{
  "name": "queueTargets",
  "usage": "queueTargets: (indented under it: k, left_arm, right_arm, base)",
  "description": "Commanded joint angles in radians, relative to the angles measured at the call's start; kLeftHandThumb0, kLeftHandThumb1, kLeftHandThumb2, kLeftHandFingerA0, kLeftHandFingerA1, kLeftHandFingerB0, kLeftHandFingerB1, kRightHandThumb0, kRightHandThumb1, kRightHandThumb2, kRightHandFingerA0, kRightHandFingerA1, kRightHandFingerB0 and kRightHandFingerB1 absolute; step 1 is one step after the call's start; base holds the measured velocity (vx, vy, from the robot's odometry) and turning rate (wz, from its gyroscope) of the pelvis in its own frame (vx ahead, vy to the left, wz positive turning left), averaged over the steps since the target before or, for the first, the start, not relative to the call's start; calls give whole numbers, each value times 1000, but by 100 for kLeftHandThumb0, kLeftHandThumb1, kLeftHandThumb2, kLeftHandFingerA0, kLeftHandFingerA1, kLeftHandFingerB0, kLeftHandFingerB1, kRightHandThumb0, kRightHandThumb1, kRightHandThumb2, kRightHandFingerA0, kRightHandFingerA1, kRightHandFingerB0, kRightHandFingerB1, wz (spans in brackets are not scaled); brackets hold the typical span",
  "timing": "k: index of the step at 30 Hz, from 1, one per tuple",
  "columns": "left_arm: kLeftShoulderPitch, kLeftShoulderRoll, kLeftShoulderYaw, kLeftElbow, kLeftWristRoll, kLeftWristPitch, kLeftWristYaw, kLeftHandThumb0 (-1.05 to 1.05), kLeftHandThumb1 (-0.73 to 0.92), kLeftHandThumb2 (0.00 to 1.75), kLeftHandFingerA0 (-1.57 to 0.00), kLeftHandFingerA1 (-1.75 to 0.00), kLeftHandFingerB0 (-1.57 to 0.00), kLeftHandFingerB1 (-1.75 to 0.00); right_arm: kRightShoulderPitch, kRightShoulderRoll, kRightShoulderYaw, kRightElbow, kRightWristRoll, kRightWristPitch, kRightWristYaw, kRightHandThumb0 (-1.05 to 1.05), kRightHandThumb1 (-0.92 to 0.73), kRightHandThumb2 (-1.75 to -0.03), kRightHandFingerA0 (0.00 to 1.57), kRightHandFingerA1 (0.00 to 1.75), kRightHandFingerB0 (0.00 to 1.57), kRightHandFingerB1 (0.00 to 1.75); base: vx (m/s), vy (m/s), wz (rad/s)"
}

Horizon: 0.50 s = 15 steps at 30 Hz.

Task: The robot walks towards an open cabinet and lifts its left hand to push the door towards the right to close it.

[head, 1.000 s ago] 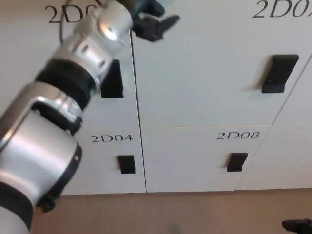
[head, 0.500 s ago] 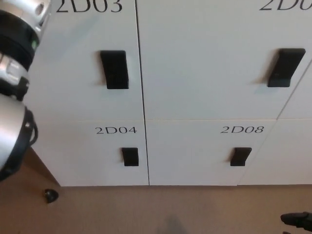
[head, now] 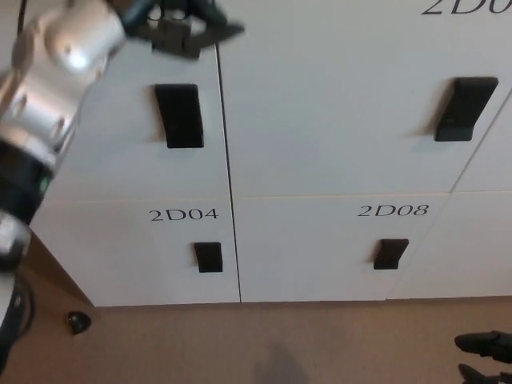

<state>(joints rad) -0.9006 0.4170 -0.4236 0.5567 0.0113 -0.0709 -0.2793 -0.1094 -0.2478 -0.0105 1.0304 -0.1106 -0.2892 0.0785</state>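
Left hand (head: 182, 26) up against the upper cabinet door (head: 136, 120), fingers spread, gripping nothing; right hand (head: 486, 352) low, grip unclear

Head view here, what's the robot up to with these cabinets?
The robot stands before a bank of white cabinet doors with black handles. Its left arm is raised from the left, and the left robot hand is at the top of the upper left door, above that door's handle, near the seam with the neighbouring door. Doors 2D04 and 2D08 below look closed. The right robot hand hangs low at the bottom right.
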Motion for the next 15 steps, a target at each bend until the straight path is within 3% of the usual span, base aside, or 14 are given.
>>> queueTargets:
  k: [1, 2, 3, 6, 8, 14, 15]
  left_arm:
    - [1467, 581, 248, -1137, -481, -354, -380, -55, 68, 61, -66, -42, -53, -37]
    - [1467, 581, 248, -1137, -481, -354, -380, -55, 68, 61, -66, -42, -53, -37]
    - [1536, 474, 346, -1014, -484, -332, -415, -55, 66, 61, -65, -44, -52, -38]
    - [1600, 298, 477, -737, -495, -323, -421, -54, 65, 61, -70, -44, -55, -39]
    - [1601, 262, 494, -676, -478, -321, -383, -52, 58, 62, -73, -47, -57, -42]
    - [1552, 193, 514, -448, -331, -272, -184, -52, 62, 59, -72, -45, -59, -42]
    - [1514, 188, 522, -374, -298, -246, -135, -54, 52, 86, -54, -57, -45, -53]
  right_arm:
    - [-100, -55, 22, 33, -36, 86, 9, -42, -66, -60, 71, 48, 60, 44]
    - [-100, -55, 22, 33, -36, 86, 9, -42, -66, -60, 71, 48, 60, 44]
    - [-98, -54, 23, 39, -38, 82, 10, -42, -66, -60, 71, 50, 61, 44]
    - [-106, -56, 26, 52, -42, 86, 9, -42, -67, -60, 70, 50, 60, 44]
    - [-111, -55, 27, 55, -44, 91, 8, -42, -68, -60, 70, 50, 60, 44]
    - [-99, -49, 44, 72, -57, 95, 12, -42, -66, -60, 73, 52, 60, 44]
    - [-86, -41, 46, 82, -57, 86, 9, -41, -65, -60, 75, 51, 60, 44]
  base:
    - [0, 0, 0]
    - [0, 0, 0]
    - [0, 0, 0]
    - [-6, 0, 2]
    - [0, 0, 0]
    - [0, 0, 0]
    - [0, 0, 0]
